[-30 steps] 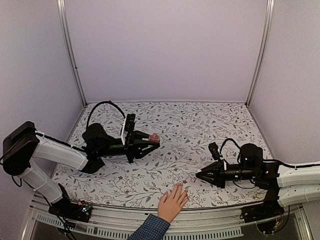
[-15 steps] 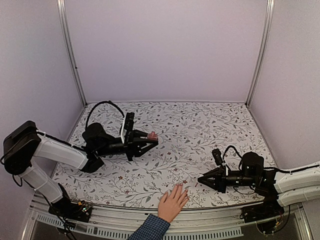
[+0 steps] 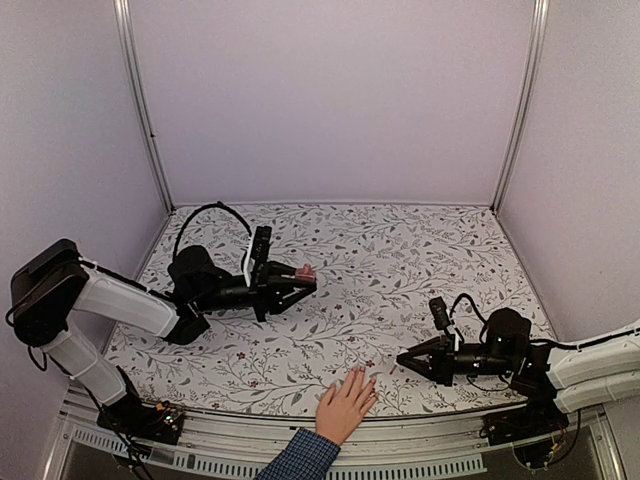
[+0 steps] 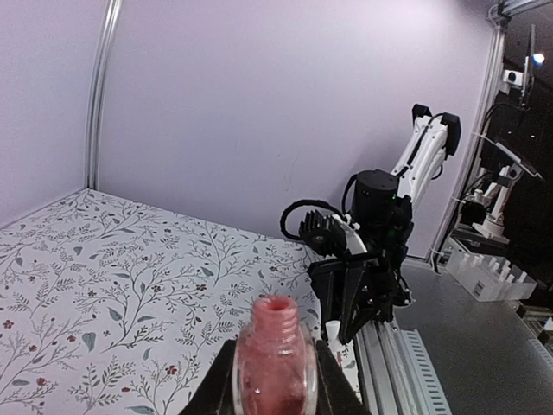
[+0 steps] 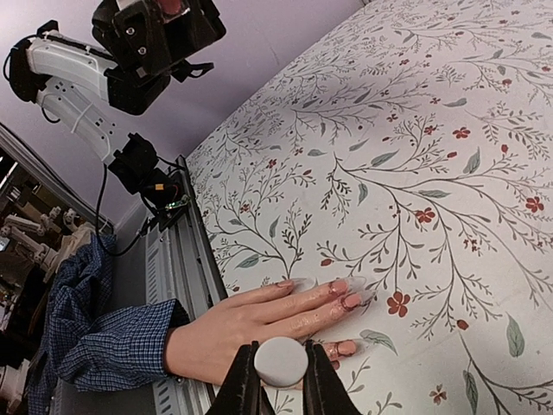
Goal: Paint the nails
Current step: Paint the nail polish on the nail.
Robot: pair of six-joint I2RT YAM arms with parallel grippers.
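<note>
A light-skinned hand with a blue checked cuff lies flat at the table's front edge. Its nails show pink with smeared polish, and one near the little finger too. My right gripper is shut on the white cap, just above the hand near the little finger; the brush below the cap is hidden. In the top view the right gripper sits just right of the fingertips. My left gripper is shut on the open pink bottle, held upright above the table's left middle.
The floral tablecloth covers the table. A metal rail runs along the front edge. Upright frame posts stand at the back corners. The left arm shows at the top of the right wrist view.
My right arm has dropped lower and slid a little nearer the front edge, its gripper staying beside the fingertips. The left gripper with the bottle has shifted slightly left. The hand has not moved.
</note>
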